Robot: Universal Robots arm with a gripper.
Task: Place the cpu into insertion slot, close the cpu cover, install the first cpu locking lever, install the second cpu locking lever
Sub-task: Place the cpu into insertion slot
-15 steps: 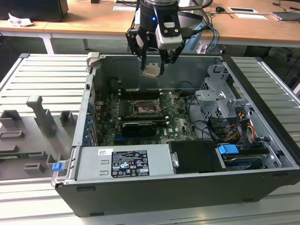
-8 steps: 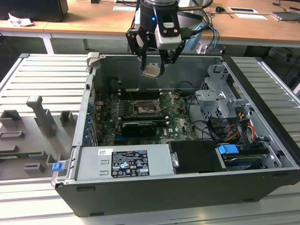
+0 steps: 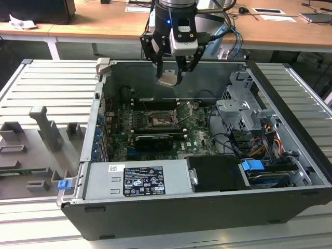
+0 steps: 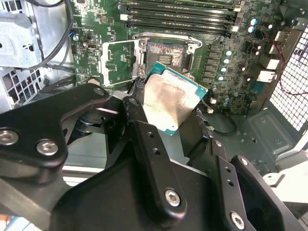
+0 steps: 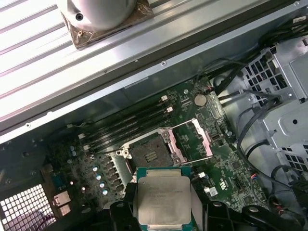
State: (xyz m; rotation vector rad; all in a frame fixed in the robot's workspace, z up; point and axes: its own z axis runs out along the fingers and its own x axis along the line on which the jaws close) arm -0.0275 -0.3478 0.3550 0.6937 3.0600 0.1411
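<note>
Hangs straight down over the open computer case [image 3: 155,207], wrist vertical, black jointed metal fingers [image 4: 149,159] aimed at the board. Clamps the cpu [image 5: 163,199] in the end effector [image 3: 170,74], fingers closed on two opposite edges of the chip. Holds it in mid-air, well above the green circuit board [image 3: 197,137], touching nothing but those fingers. Carries a small flat square: pale silver-beige metal top, dull and smudged, with a thin teal-green border around it.

Sits well higher than the insertion slot [image 5: 149,154], and apart from it. Looks down on that bare square socket, a dark pin field inside a rim of black plastic and bright metal. Touches no part of the cpu cover [image 5: 176,147], a thin silver frame with a large square window, swung up on its hinge just beside the socket, on the exterior view's right of it.

Beyond the socket, long narrow black memory slots [image 4: 178,12] in parallel rows. Farther out, the case's smooth grey sheet-metal wall, and under it all the ribbed pale-metal desk [image 3: 46,93].
</note>
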